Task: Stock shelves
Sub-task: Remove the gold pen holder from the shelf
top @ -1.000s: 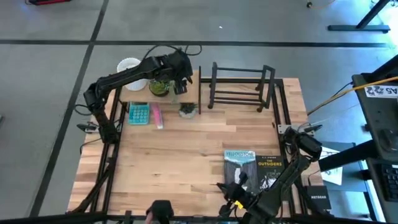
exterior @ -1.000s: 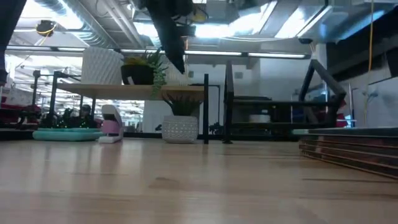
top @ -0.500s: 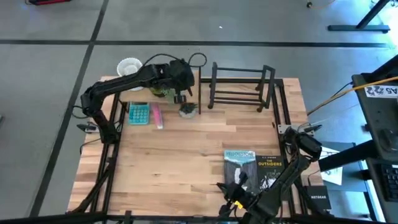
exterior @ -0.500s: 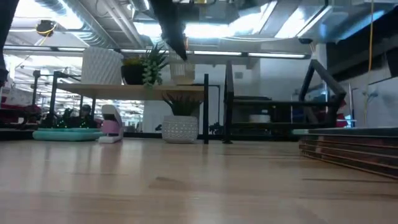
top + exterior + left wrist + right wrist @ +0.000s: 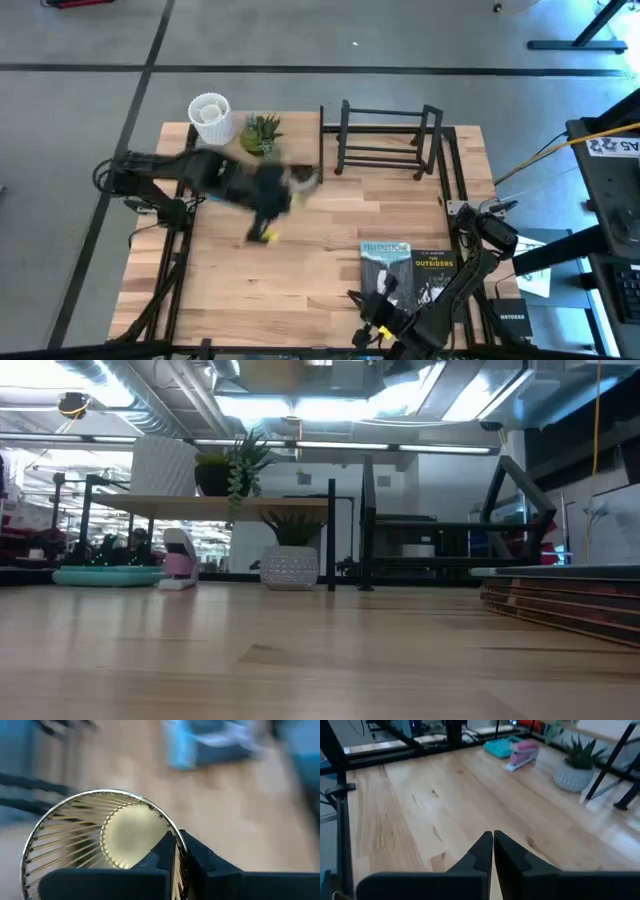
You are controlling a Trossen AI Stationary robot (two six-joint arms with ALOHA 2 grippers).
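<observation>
Light-wood tabletop (image 5: 320, 250) fills the high view. At upper left the small light-wood shelf on thin black legs (image 5: 232, 138) carries a white ribbed cylinder pot (image 5: 210, 116) and a green plant in a dark pot (image 5: 259, 133). Right of it stands the black open-frame bar rack (image 5: 385, 140), bare. The left arm blurs across the left centre, its left gripper (image 5: 262, 205) high over the table. Two books (image 5: 410, 268) lie at lower right, by the folded right arm.

Low view: the shelf board runs across the left, white pot and plant on top; beneath it sit a white textured planter (image 5: 289, 567), a pink stapler (image 5: 179, 564) and a teal flat item (image 5: 105, 575). Neither gripper shows here.

Left wrist view: the left gripper's fingers are pinched on the rim of a gold wire basket (image 5: 100, 840).

Right wrist view: the right gripper (image 5: 493, 845) is closed and holds nothing, hovering over bare wood.

By my reckoning stocking is partway: the wooden shelf holds two items, the basket is in hand, and the rack, books and floor-level items are left.
</observation>
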